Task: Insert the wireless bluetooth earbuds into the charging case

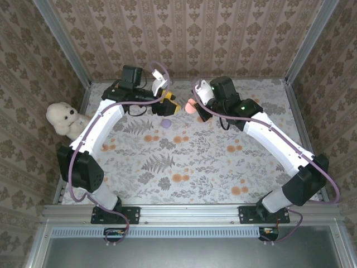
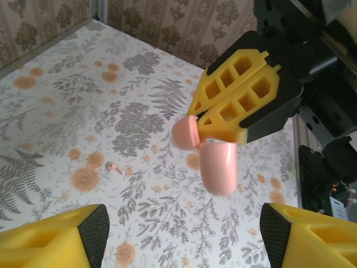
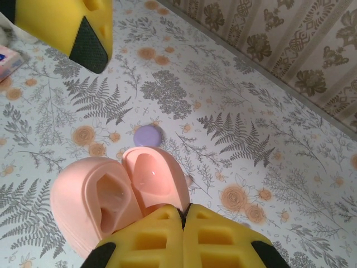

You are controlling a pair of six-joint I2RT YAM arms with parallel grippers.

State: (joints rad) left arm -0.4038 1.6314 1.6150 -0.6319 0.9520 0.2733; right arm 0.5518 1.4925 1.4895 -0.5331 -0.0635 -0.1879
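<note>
Step in hand: handover of the opened charging case (image 3: 120, 195) from the right tool to the left, no earbud yet lifted. Item: charging case, pink, clamshell type, lid (image 3: 155, 177) swung open beside the body with the wells facing out. It is held clear of the worktop (image 1: 223, 167), as far as can be judged. Right tool (image 3: 183, 215): yellow fingers pressed together, pinching the case at or near its hinge edge. Left tool (image 2: 184, 229): fingers spread wide, nothing between them, just beside the case and pointed toward it. Earbud (image 2: 114, 167): one small pink piece lying on the floral worktop, below the case and off to its side, apart from both tools. Lilac disc (image 3: 148, 135): small, round, flat on the worktop near the case, on its far side from the right wrist camera; its purpose cannot be told. Plush toy (image 1: 64, 118): white, well apart from the case at the worktop's left edge. Next move, by judgement: the left tool must move in to the case and close on it, then the right tool must open and let it go. Hard to make out: whether either well already holds anything, since both read as glossy hollows, and exactly where the right tool's fingertips bear on the case.
</note>
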